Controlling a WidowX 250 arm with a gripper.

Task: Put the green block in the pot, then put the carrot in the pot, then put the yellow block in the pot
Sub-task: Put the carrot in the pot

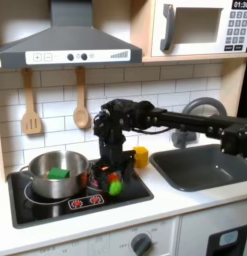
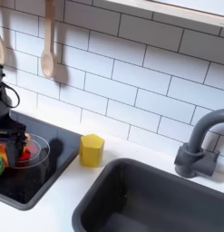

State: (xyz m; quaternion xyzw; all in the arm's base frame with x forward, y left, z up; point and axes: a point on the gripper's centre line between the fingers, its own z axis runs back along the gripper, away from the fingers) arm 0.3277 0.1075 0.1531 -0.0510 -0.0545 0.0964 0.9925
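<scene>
In the first exterior view the green block [image 1: 58, 173] lies in the pot [image 1: 35, 182] while the gripper [image 1: 111, 176], its opening unclear, hangs over the carrot [image 1: 115, 184] and could knock it away, and in the second exterior view the yellow block [image 2: 92, 149] waits on the table [image 2: 63, 195], right of the stove.

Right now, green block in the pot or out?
In. The first exterior view shows the green block inside the pot, below its rim.

White counter [image 2: 59, 204] carries yellow block [image 2: 92, 149] beside stovetop [image 1: 35, 208].
</scene>
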